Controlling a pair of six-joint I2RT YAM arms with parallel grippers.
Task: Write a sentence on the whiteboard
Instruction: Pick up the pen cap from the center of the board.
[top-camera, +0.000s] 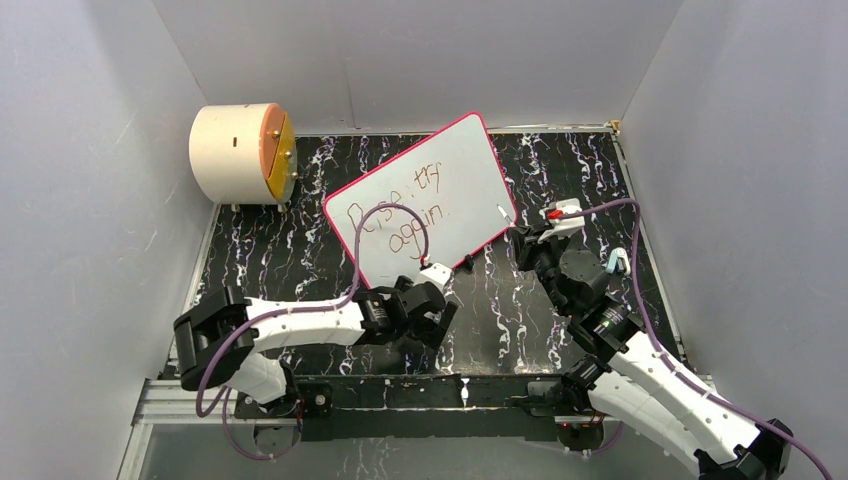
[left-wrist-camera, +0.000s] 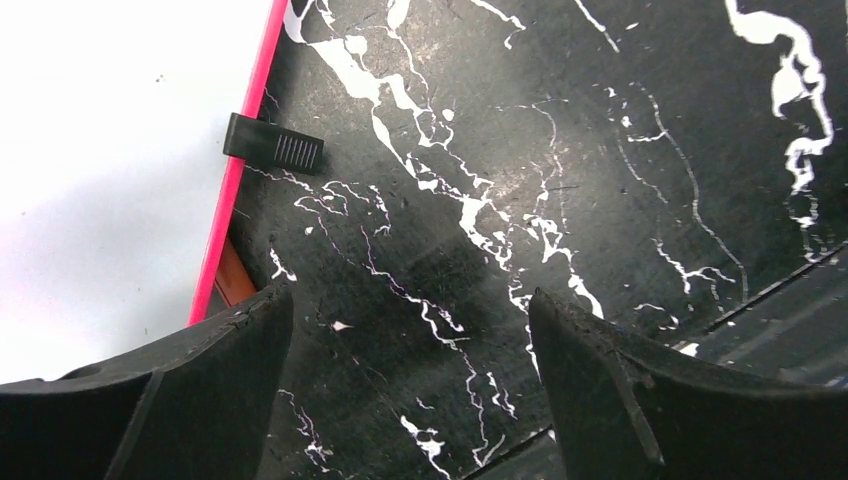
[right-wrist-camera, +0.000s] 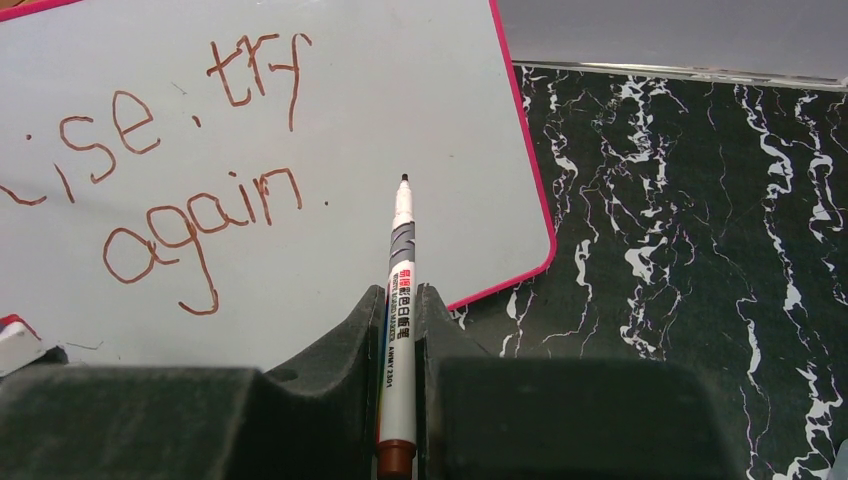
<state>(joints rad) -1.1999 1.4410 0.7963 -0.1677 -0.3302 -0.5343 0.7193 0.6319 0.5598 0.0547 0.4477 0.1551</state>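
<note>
Smudging is threatening the sentence (right-wrist-camera: 190, 215) if the right pincer (right-wrist-camera: 400, 297), clamping the marker (right-wrist-camera: 402, 240) near it, dips; left pincer (left-wrist-camera: 410, 305) is gaping empty.

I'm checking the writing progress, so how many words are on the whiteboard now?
3 on the whiteboard: Rise on the top line, try right of it, again below. A purple cable crosses the board in the top view; it and the left arm hide parts of the board.

Bright, even overhead light. In the left wrist view the whiteboard (left-wrist-camera: 100, 90) glares blank white, with a soft grey shadow low down; the right wrist view renders it duller grey-blue.
</note>
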